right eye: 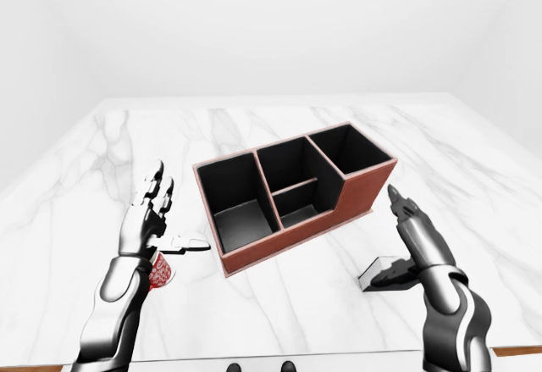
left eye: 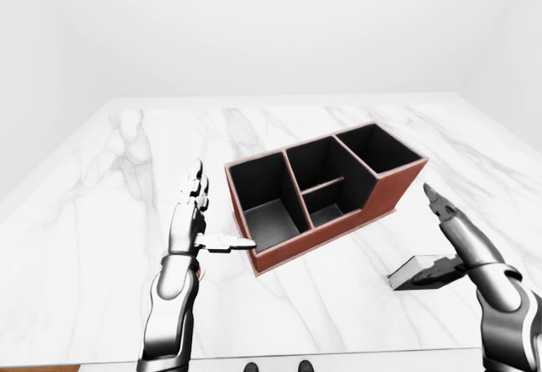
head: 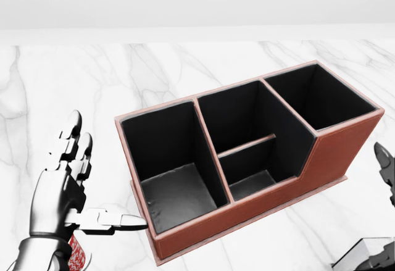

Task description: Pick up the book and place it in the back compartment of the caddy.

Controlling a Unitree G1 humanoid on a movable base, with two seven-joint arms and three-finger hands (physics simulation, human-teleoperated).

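**Count of things in view**

One caddy (head: 247, 160) is seen on one table (left eye: 102, 219), and four compartments are counted in it: one large at the head view's left, two smaller in the middle split by a low divider, one at the right. One book (right eye: 391, 274) is seen lying flat. One red patterned thing (right eye: 159, 271) is partly shown. Two hands are counted: left hand (left eye: 188, 219), right hand (left eye: 461, 241).

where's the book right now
In the left-eye view the book lies flat on the marble table, lower right of the caddy, under the right hand.
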